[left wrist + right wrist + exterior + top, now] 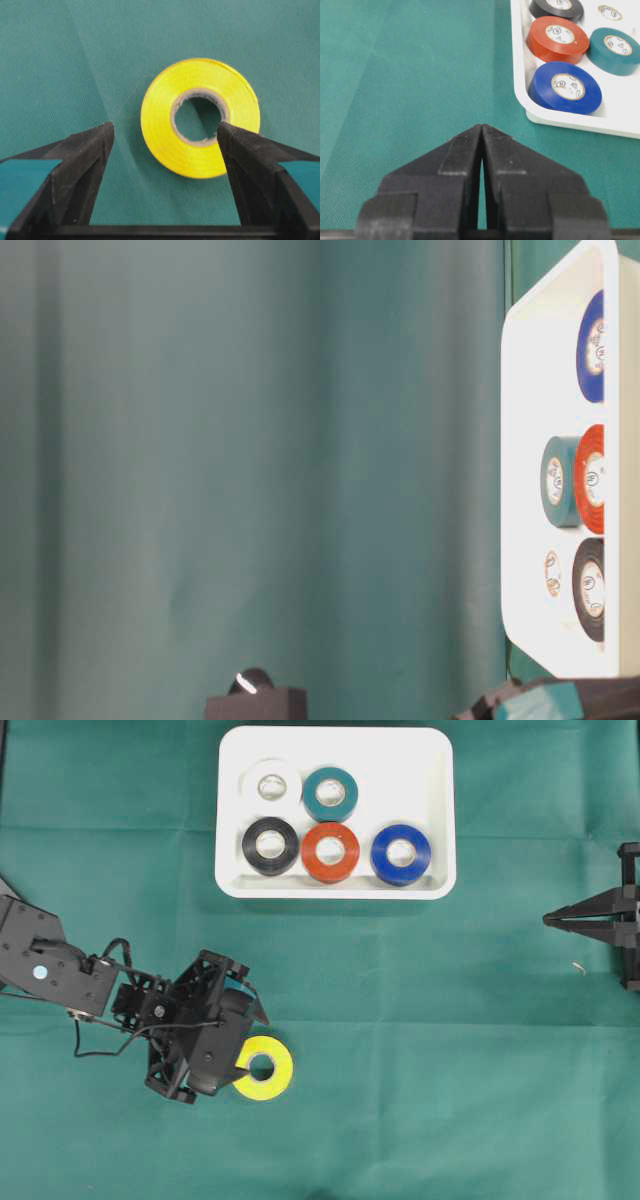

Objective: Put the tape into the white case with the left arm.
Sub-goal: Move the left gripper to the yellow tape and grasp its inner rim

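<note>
So the step in hand looks like the approach for the pickup: the yellow tape (264, 1068) is lying flat on the green tabletop (450, 1050) in the lower left-centre of the overhead view, not lifted yet. The left claw (250, 1040) is seen spread wide right over it, and in the left wrist view one finger (240, 150) is lined up at the roll's hole while the other sits out to the left of the roll, so nothing is pinched so far. Whether a tip is already touching the tape can't be told. The white case (440, 810) is parked at the top centre, well apart from the tape, with five rolls already in it. Next, a squeeze on the ring wall is probably called for, then a lift and a carry up to the case. The right claw (550, 920) is kept pressed together at the right edge.
</note>
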Controlling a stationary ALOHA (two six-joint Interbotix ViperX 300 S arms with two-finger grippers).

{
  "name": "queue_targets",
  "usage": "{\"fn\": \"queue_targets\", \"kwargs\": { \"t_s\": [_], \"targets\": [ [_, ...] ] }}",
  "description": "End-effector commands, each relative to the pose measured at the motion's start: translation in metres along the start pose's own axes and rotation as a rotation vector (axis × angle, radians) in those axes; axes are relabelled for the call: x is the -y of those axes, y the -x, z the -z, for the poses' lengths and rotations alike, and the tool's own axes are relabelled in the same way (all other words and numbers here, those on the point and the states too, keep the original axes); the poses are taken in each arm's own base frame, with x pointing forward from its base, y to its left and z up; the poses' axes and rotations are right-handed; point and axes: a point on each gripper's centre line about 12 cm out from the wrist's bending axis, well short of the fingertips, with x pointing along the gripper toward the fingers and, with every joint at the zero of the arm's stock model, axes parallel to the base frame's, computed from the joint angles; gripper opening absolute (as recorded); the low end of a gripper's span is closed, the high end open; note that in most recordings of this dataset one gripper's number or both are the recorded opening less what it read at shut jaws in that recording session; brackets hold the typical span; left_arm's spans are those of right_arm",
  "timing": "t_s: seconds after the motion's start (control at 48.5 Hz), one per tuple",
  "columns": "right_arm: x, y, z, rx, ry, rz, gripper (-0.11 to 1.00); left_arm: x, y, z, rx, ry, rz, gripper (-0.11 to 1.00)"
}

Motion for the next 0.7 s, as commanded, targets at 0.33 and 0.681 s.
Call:
{"fn": "queue_targets", "kwargs": {
  "t_s": [0.33, 0.681],
  "targets": [
    [0.001, -0.001, -0.004, 0.012, -0.001, 0.003, -0.09, -0.018, -0.024, -0.002, -0.02, 0.021, -0.03, 0.82],
    [0.001, -0.001, -0.005, 0.015, -0.001, 0.003, -0.09, -0.018, -0.042, 0.004, -0.057, 0.026, -0.027, 0.82]
  ]
}}
